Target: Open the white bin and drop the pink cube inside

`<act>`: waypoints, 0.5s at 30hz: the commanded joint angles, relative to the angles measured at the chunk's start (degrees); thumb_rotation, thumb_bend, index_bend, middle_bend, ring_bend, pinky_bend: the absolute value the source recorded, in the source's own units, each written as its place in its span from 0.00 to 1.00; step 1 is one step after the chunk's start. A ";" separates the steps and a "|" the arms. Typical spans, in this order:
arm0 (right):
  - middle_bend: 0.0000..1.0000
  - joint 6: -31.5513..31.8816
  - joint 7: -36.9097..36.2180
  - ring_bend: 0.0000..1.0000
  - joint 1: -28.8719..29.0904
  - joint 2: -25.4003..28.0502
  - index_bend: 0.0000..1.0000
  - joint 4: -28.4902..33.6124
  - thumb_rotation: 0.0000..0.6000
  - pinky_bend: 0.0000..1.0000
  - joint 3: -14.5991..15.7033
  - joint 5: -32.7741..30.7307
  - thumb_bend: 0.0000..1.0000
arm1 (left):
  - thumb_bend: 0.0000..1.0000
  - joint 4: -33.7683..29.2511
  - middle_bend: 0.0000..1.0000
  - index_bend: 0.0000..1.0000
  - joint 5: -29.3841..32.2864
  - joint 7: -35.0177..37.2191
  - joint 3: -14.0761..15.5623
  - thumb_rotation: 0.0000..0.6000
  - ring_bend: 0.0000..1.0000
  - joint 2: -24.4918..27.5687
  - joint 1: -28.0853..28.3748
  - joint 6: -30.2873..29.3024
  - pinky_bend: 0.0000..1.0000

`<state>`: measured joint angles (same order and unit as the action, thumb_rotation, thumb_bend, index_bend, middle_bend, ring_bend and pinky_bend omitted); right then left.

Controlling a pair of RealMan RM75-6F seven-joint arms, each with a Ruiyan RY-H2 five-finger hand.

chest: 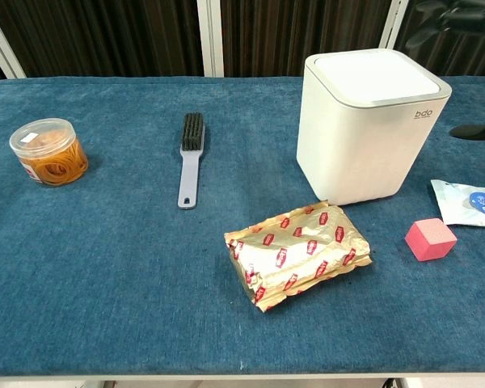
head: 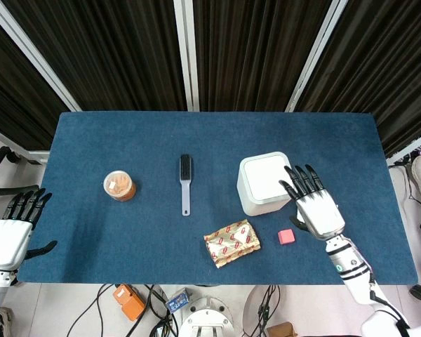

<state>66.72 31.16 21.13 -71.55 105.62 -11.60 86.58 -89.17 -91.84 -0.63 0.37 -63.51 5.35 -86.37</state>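
Observation:
The white bin (head: pixel 265 181) (chest: pixel 368 121) stands right of the table's middle with its lid closed. In front of it and to its right, the pink cube (head: pixel 286 236) (chest: pixel 430 238) lies on the blue cloth. My right hand (head: pixel 314 205) hovers open, fingers spread, beside the bin's right edge and just behind the cube, holding nothing. The chest view catches only its dark fingers (chest: pixel 457 10) at the top right corner. My left hand (head: pixel 10 232) hangs open off the table's left edge, far from both objects.
A jar of rubber bands (head: pixel 118 186) (chest: pixel 48 151) sits at the left. A grey brush (head: pixel 185 182) (chest: pixel 190 158) lies left of the bin. A gold snack packet (head: pixel 231 242) (chest: pixel 297 252) lies left of the cube. A blue-white sachet (chest: pixel 473 202) lies right of the bin.

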 commanded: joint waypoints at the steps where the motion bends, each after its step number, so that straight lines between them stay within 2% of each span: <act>1: 0.00 -2.25 3.23 0.00 2.04 -1.69 0.32 0.87 1.00 0.00 -0.70 -4.20 0.35 | 0.08 0.05 0.00 0.00 -0.15 0.22 0.03 1.00 0.00 0.05 -0.07 -0.23 0.00; 10: 0.00 -3.03 3.01 0.00 3.30 -1.80 0.32 -0.34 1.00 0.00 0.95 -6.69 0.35 | 0.08 0.07 0.00 0.00 -0.31 0.07 0.12 1.00 0.00 -0.05 -0.03 -0.25 0.00; 15: 0.00 -3.38 2.22 0.00 3.64 -1.51 0.38 -0.80 1.00 0.00 2.36 -7.12 0.35 | 0.08 0.00 0.00 0.00 -0.19 -0.05 0.09 1.00 0.00 -0.09 0.04 -0.11 0.00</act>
<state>63.39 33.45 24.70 -73.12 104.93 -9.36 79.53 -89.17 -92.02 -0.68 0.46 -63.60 5.39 -86.48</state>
